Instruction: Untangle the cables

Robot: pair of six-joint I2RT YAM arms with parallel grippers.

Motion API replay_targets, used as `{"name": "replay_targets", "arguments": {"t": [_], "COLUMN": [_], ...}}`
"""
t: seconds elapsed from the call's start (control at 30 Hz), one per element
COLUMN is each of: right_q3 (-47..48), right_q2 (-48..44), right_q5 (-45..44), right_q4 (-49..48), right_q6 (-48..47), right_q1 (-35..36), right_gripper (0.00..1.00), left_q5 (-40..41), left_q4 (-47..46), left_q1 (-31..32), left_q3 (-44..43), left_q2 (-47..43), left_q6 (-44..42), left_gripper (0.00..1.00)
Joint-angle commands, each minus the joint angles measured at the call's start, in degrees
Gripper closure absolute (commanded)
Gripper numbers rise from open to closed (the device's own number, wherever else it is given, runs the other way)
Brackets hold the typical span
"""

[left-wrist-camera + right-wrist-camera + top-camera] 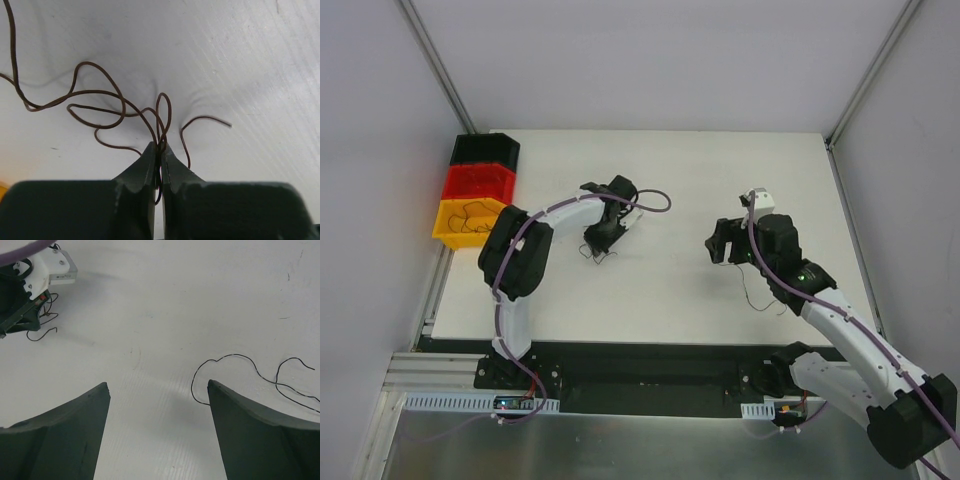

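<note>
Item 1: tangle of thin brown looped wires [95, 91], centre-left on white tabletop [250, 60], pinched between the left gripper [160, 149]'s pressed-together fingers. Item 2: thin black wire [235, 356] (lying loose), lower right, beside the right gripper [157, 385]'s spread fingers.

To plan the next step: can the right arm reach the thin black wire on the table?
Probably yes: the right gripper is open, the black wire lies free on the table close beside it, and nothing stands between them.
</note>
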State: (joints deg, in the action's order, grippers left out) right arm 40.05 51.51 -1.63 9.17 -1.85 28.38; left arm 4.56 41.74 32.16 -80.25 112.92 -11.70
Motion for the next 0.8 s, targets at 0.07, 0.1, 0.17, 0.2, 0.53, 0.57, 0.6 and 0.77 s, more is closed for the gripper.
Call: {"name": "replay_targets", "arguments": {"t": [0.07,0.1,0.17,0.2,0.53,0.57,0.6,0.77], "right_q3": [-1.03,-1.2,-1.38,-1.47,-2.08,-2.0,-2.0,-2.0], "right_q2": [0.7,0.7,1.23,1.58,4.48,4.22,4.3,3.95], "right_q5": [1.01,1.01,2.93,3.12,5.14,5.14,5.23,5.93], "right_q4": [-4.25,-4.51,-5.04,-5.47,-7.41,-7.5,-7.41,-7.32], "right_q6": [1.58,1.67,1.67,1.67,4.22,4.22,4.31,4.4], "right_q1": [0.1,0.01,0.09,0.1,0.1,0.1,0.1,0.1], "right_gripper": [0.19,0.19,0.18,0.19,0.19,0.19,0.19,0.19], "left_q5": [3.88,3.79,2.83,2.04,-10.61,-12.62,-14.12,-22.65], "left_q4": [-3.67,-4.29,-5.69,-6.31,-8.86,-8.86,-8.86,-8.86], "left_q1": [-2.62,-3.68,-6.13,-7.71,-28.36,-30.65,-33.63,-46.55], "left_q3": [-1.93,-2.37,-3.24,-3.77,-6.42,-6.06,-5.8,-5.01], "left_q2": [-7.97,-9.46,-12.36,-13.86,-25.46,-25.99,-26.52,-25.39], "left_q6": [2.11,2.99,4.84,6.07,24.77,26.89,28.65,36.65], "left_gripper": [1.0,1.0,1.0,1.0,1.0,1.0,1.0,1.0]}}
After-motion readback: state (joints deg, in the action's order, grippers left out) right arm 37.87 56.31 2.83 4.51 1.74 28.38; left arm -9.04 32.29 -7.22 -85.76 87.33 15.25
